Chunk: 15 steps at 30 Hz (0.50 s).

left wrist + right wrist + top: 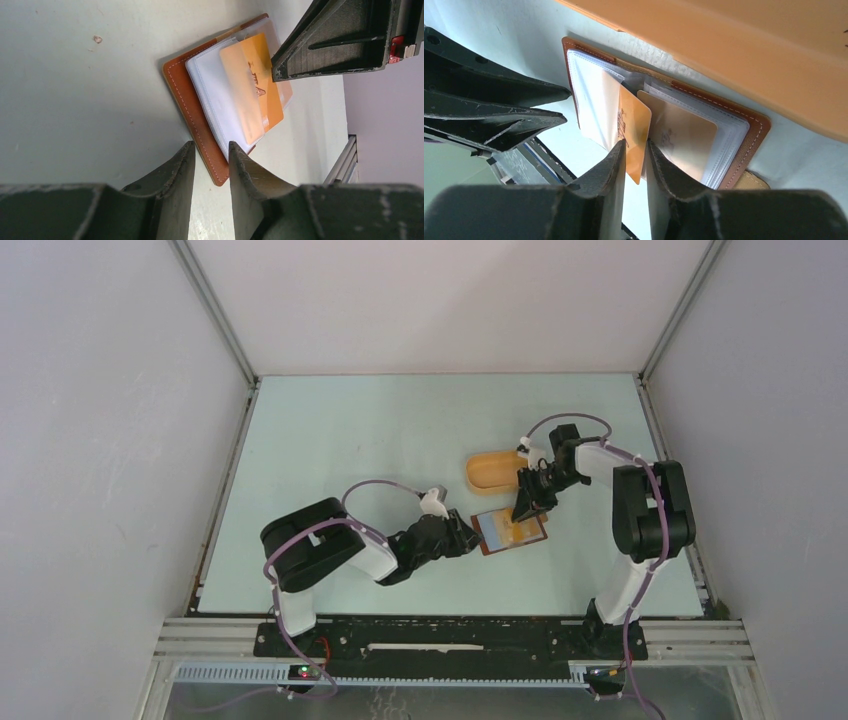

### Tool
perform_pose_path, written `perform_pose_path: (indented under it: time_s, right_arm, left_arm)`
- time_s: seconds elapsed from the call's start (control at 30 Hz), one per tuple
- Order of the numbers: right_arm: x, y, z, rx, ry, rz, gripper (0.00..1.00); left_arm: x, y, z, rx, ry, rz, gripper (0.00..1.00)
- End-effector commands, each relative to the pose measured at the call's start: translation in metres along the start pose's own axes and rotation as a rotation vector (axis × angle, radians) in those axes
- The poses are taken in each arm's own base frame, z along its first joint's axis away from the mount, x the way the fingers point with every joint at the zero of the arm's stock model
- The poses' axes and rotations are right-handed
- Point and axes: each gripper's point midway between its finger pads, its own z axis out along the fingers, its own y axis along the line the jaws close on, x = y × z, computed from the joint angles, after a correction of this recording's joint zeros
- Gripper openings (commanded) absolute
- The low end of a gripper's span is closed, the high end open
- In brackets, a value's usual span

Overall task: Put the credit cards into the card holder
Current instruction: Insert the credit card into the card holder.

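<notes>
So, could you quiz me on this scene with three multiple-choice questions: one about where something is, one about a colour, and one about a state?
1. Where is the oval tray relative to the card holder?
A) just beyond it, farther back on the table
B) lying on top of it
C) beside the left arm's base

2. What colour is the card at the right gripper fingertips?
A) black
B) orange
C) green

3. The card holder is:
A) snapped shut
B) standing on edge
C) lying open

Answers:
1 A, the top view shows the tray past the holder.
2 B, the right wrist view shows it is orange.
3 C, its clear sleeves are exposed.
</notes>
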Motion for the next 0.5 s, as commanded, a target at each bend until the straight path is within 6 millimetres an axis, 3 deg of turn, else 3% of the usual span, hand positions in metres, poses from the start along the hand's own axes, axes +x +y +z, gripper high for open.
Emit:
perform_pose_path:
  time_s: [0.0,0.23,0.47]
  right_arm:
    - [-0.008,0.001,0.0,0.005,-0.003,-0.026,0.27]
    - [-0.007,0.008,0.012,-0.017,0.019,-0.026,0.14]
    - [-0.004,0.021,0.022,-0.074,0.053,-0.017,0.12]
  left_arm:
    - [0.013,0.023,0.003,-0.081,0.056,0.05,0.36]
    - [0.016,0.021,0.006,-0.073,0.072,0.049,0.35]
    - [0.016,0.019,0.007,-0.065,0.077,0.048,0.34]
